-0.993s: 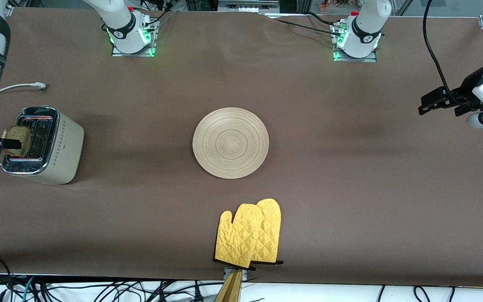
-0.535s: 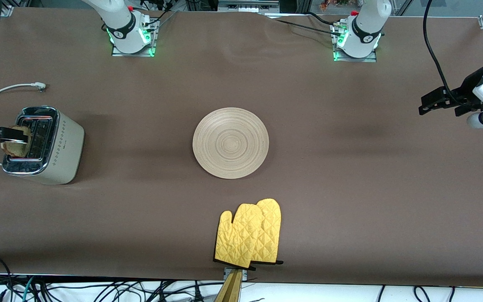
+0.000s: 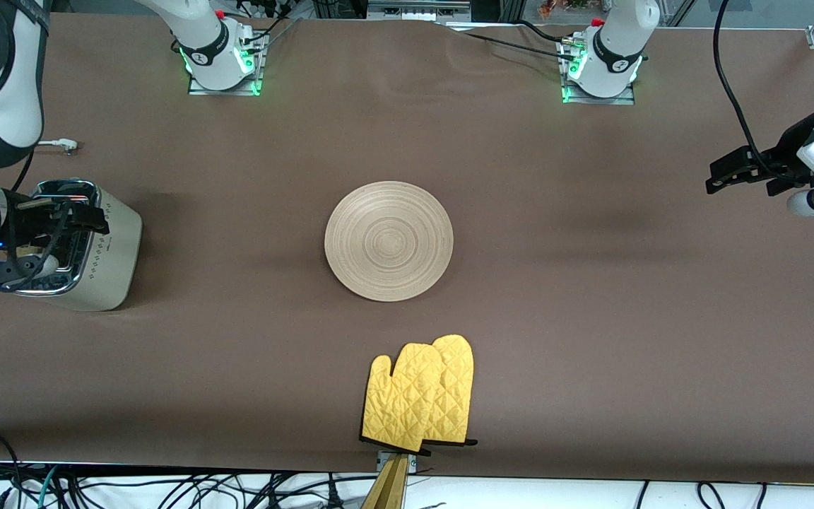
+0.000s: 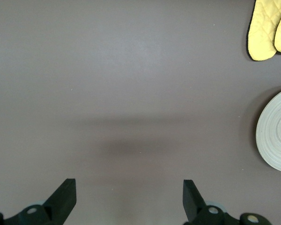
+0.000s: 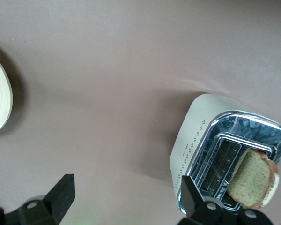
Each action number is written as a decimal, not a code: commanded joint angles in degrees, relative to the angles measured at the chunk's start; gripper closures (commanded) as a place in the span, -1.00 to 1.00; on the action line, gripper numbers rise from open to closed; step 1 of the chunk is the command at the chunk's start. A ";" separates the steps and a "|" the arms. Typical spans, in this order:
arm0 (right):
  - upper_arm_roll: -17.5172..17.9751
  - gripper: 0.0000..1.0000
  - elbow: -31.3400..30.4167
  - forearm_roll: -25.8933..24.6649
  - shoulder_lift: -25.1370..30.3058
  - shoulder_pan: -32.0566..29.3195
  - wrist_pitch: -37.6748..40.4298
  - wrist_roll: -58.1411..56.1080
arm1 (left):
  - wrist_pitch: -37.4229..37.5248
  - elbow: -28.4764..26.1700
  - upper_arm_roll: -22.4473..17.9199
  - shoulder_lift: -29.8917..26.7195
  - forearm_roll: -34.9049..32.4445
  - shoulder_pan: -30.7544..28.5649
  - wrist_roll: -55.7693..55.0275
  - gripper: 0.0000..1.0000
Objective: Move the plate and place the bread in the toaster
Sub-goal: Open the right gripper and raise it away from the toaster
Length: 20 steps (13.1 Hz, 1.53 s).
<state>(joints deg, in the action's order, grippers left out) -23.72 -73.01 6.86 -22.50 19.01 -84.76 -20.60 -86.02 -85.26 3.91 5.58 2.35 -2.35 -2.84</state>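
**Brown-speckled bread sits in the toaster, both hands empty**

Brown-crusted and speckled, the bread [image 5: 252, 179] stands partly sunk in one slot of the toaster [image 3: 99, 247], its domed edge sticking up above the chrome top; you see this best in the right wrist view. Your right hand [image 3: 61, 219] hovers over the toaster's top with its fingers [image 5: 61, 194] spread wide and nothing between them. It has let the slice go. Half a second ago that hand was off the toaster's outer edge, open beside the bread above the slot; now the wrist has swung in over the toaster and hides the slice from the front camera.

Your left hand [image 3: 735, 173] waits in the air over the left arm's end of the counter [image 3: 591, 318], unchanged from the earlier frames. Its fingers [image 4: 63, 197] are spread apart and hold nothing, with only bare brown counter under them.

The wooden plate [image 3: 388, 241] lies flat in the middle of the counter, well apart from the toaster, in the same spot as before. A pair of yellow quilted oven mitts [image 3: 421, 403] lies nearer the front camera than the plate, at the counter's edge, also unmoved.
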 commanded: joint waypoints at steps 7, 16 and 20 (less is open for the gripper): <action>16.86 -0.99 -11.00 -7.92 13.61 -15.66 -9.02 1.68 | 0.24 1.15 0.14 0.31 -0.51 -0.29 1.43 -1.00; 25.83 -0.99 -18.92 -8.18 18.12 -22.44 -9.02 14.01 | 0.24 0.80 0.05 0.40 -0.51 -0.64 1.70 -1.00; 25.57 -0.99 -17.61 -8.61 16.79 -22.44 -8.23 13.39 | 0.24 0.80 0.05 0.40 -0.51 -0.99 1.87 -1.00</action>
<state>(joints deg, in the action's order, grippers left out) 0.72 -89.95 -1.12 -6.53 -2.19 -92.64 -6.88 -86.02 -85.24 3.80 5.76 2.35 -2.99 -2.67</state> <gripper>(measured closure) 0.000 0.000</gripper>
